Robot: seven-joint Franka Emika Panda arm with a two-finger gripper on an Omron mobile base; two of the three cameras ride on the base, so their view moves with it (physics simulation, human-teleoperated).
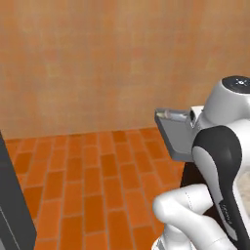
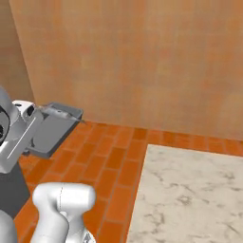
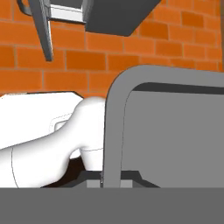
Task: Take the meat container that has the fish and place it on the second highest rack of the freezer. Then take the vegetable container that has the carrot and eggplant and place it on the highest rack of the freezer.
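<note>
- A dark grey cabinet edge stands at the left base view's far left, on the orange brick floor.
- The grey meat container is held up in the air above that floor, roughly level, with a thin silvery fish at its upper rim.
- The claw is clamped shut on the container's rim.
- A marble bench lies at the right.

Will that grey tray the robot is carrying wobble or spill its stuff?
The grey tray looks stiff: its flat base and rim keep straight lines, so it probably won't flop. It is held roughly level, but the gripper seems shut on just one edge, so it might swing. The pale thing lying along its top edge looks loose and could slide.
</note>
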